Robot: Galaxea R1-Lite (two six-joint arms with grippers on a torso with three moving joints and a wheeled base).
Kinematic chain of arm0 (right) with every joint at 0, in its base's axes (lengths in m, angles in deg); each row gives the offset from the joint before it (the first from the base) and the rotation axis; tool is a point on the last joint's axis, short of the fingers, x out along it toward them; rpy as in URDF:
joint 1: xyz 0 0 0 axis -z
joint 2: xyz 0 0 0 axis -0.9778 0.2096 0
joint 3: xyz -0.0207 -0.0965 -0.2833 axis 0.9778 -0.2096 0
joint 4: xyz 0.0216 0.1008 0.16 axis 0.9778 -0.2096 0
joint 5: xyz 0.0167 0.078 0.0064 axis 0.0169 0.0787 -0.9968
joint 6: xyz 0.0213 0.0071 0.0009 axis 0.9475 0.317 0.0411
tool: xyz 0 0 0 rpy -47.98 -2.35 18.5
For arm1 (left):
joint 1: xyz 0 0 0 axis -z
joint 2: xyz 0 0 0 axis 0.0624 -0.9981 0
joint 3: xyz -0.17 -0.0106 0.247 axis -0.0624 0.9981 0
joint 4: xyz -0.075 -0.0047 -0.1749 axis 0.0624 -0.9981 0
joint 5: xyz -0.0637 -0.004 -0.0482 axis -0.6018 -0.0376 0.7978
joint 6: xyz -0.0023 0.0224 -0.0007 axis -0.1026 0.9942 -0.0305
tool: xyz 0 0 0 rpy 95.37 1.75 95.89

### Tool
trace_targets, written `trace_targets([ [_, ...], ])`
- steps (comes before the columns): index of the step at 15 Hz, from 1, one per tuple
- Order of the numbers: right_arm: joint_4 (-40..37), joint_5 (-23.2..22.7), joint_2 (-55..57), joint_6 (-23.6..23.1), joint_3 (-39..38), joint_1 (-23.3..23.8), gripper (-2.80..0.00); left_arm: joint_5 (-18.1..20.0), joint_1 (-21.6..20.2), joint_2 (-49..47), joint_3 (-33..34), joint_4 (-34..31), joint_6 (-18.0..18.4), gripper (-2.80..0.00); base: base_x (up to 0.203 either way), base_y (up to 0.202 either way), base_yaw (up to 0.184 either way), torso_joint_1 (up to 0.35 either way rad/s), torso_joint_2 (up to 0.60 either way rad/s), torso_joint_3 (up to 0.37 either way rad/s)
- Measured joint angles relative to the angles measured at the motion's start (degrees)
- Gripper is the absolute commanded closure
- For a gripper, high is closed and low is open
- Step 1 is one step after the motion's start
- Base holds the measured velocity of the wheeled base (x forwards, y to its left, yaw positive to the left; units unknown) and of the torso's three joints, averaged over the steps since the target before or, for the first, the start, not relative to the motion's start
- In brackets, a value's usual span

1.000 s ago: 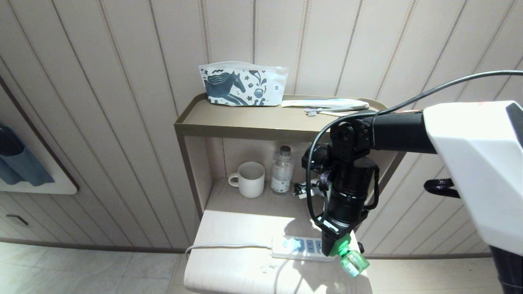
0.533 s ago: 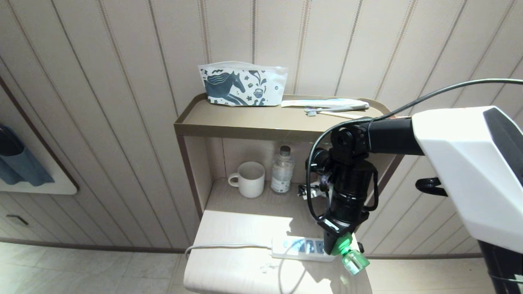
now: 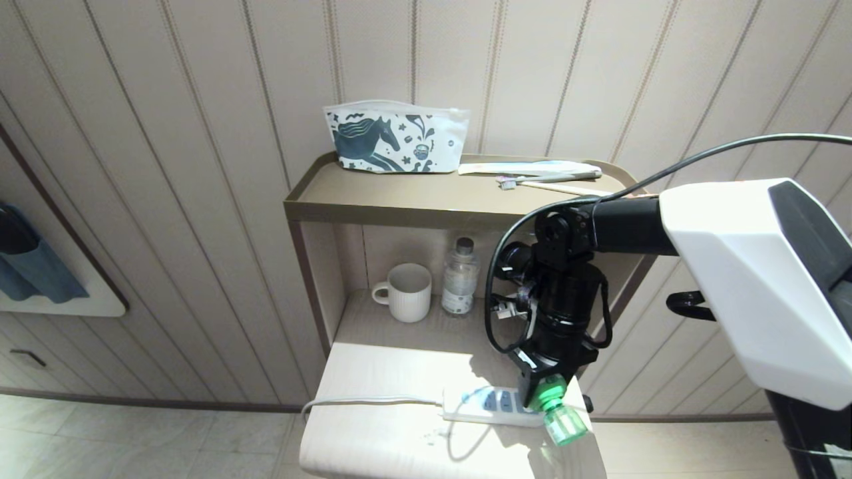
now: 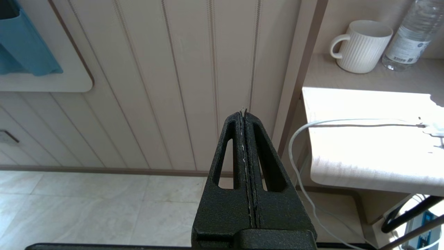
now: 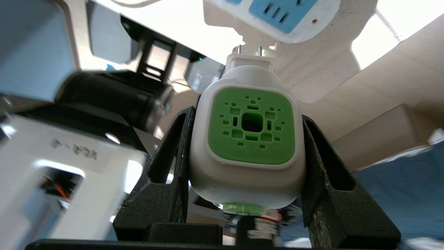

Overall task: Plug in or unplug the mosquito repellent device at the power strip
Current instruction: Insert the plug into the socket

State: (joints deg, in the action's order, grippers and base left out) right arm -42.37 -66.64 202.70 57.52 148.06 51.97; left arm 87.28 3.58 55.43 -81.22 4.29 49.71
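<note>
My right gripper point(image 3: 538, 392) is shut on the mosquito repellent device point(image 3: 556, 411), its fingers point(image 5: 175, 149) clamping the sides of the white head with the green grille point(image 5: 250, 130). The green bottle hangs out toward the table's front right. The device's two metal prongs are bare and point at the power strip point(image 3: 484, 404), just short of its blue sockets point(image 5: 277, 10). The strip lies on the low table's front right, under the gripper. My left gripper point(image 4: 244, 113) is shut and empty, parked off the table's left side near the wall.
The strip's grey-white cord point(image 3: 366, 401) runs left over the table edge. A white mug point(image 3: 407, 291) and a clear water bottle point(image 3: 459, 276) stand at the back under the shelf point(image 3: 399, 211). A printed pouch point(image 3: 394, 136) and a toothbrush point(image 3: 532, 174) lie on top.
My right gripper has shifted slightly left with the device and the wrist has rolled, so the green bottle points more downward. The left arm has not moved.
</note>
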Motion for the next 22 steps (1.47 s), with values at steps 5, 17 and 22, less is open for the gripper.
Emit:
trace_targets([
  [5,0.17,-0.06,0.63,1.96,0.15,0.07,0.00,-0.02,0.00,0.00,0.00,0.00,0.02,0.00,0.000,0.000,0.000,0.000,0.00,0.000],
  [17,4.02,-0.14,0.17,2.00,-5.75,1.18,0.00,-0.02,0.00,0.00,0.00,0.01,0.02,0.00,0.000,0.000,0.000,0.000,0.00,0.000],
  [22,5.88,-0.12,0.15,2.04,-6.69,1.32,0.00,0.03,0.00,0.00,0.00,0.01,0.02,0.00,0.000,0.000,0.000,0.000,0.00,0.000],
])
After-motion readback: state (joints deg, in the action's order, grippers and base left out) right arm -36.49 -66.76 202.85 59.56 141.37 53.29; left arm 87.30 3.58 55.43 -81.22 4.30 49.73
